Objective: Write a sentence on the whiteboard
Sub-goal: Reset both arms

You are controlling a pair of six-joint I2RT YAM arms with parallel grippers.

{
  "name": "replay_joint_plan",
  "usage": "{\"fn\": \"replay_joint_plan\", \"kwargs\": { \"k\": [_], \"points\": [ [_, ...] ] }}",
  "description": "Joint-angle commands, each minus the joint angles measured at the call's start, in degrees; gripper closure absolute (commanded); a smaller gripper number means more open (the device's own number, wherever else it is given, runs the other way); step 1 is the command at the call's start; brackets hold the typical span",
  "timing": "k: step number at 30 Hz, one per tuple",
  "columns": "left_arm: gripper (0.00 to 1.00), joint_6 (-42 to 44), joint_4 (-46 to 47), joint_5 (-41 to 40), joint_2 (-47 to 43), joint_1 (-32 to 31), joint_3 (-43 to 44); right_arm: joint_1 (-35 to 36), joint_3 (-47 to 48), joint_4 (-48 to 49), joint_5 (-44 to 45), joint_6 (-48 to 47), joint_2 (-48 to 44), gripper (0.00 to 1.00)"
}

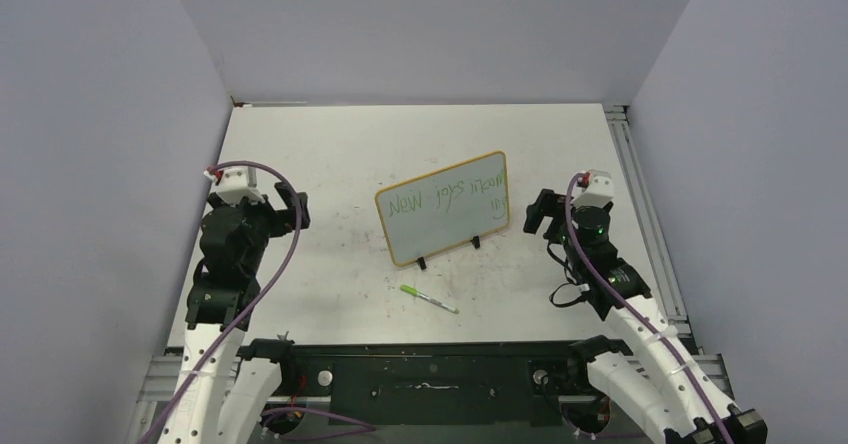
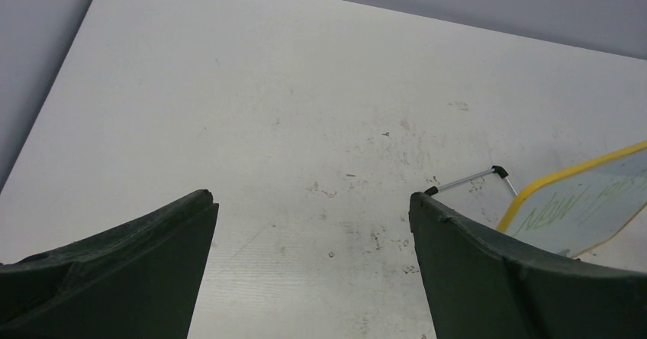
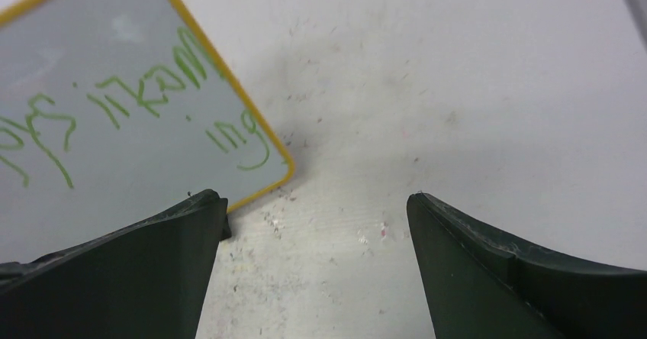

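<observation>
While both arms hung back on either side of the whiteboard (image 1: pixel 443 207), I judged the writing step to be all but finished. The board stood propped on its two black feet near the middle of the desk (image 1: pixel 330 154), tilted back, and turned a little toward the right arm. The sentence (image 1: pixel 447 199) ran across it in thin green strokes, beginning "New joys", with a short "ing" tucked under the far end. I could not read the middle words with confidence.

The left gripper (image 2: pixel 311 196) was spread wide and held nothing, with bare desk between its fingers. The right gripper (image 3: pixel 317 196) was likewise parted and empty, hovering just beside the board's lower corner. The green marker (image 1: pixel 428 298) lay loose on the desk in front of the board, apart from its feet.

If another word were wanted, I reckoned the next move would call for lowering one gripper over that slim, slanted marker with its jaws square across the barrel, well clear of the board.
</observation>
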Motion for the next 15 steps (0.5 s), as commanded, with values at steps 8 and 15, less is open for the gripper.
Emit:
{"fn": "replay_joint_plan", "kwargs": {
  "k": [8, 15],
  "points": [
    [0.04, 0.04, -1.79, -7.90, -3.42, 0.03, 1.62, -2.02, 2.68, 4.06, 9.53, -5.29, -8.71, 0.10],
    [0.04, 0.96, -2.31, -6.16, -3.67, 0.07, 1.65, -2.02, 2.86, 4.08, 10.21, -5.42, -9.31, 0.10]
  ]
}}
